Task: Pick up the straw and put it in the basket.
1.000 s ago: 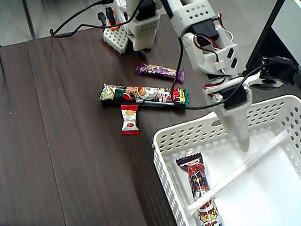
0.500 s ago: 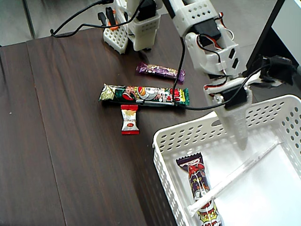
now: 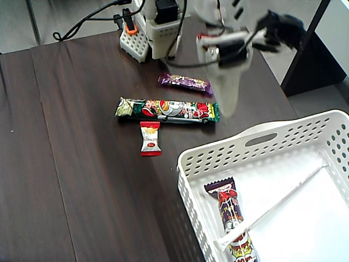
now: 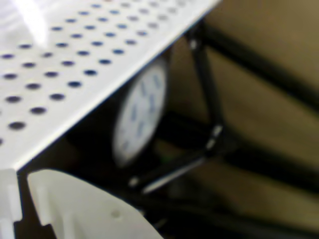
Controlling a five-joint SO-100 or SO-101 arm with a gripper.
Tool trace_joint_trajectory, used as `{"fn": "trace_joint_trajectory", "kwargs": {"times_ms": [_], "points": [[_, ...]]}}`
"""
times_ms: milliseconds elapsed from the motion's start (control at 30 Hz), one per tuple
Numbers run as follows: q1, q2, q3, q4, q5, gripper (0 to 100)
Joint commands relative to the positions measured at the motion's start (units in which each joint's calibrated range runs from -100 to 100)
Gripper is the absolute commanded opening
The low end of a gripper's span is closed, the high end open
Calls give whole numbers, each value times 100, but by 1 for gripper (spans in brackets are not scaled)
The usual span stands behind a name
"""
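Note:
In the fixed view the straw [image 3: 281, 202], long, thin and white, lies slantwise on the floor of the white perforated basket [image 3: 256, 143], from near its front edge toward its far right wall. My gripper [image 3: 229, 106] is motion-blurred, points down over the table behind the basket's far rim, and holds nothing. In the wrist view the white fingers [image 4: 75, 211] show at the lower left with only a thin gap at the gripper [image 4: 24, 175]. The basket's holed wall [image 4: 60, 64] fills the upper left there.
A dark candy bar [image 3: 232, 218] lies in the basket beside the straw. On the dark wooden table lie a long green-and-red candy bar [image 3: 166, 109], a purple candy [image 3: 185, 83] and a small red-and-white candy [image 3: 150, 138]. The arm's base [image 3: 155, 27] stands at the back.

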Motion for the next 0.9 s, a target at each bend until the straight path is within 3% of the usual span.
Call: {"fn": "trace_joint_trajectory", "kwargs": {"times_ms": [0, 200, 300, 400, 867], "points": [[57, -1943, 1352, 12, 377, 1], [277, -4809, 4339, -842, 403, 1], [350, -6184, 5259, -629, 679, 1], [306, -7318, 5724, 303, 924, 1], [365, -7284, 5441, 2490, 1039, 1]]}}
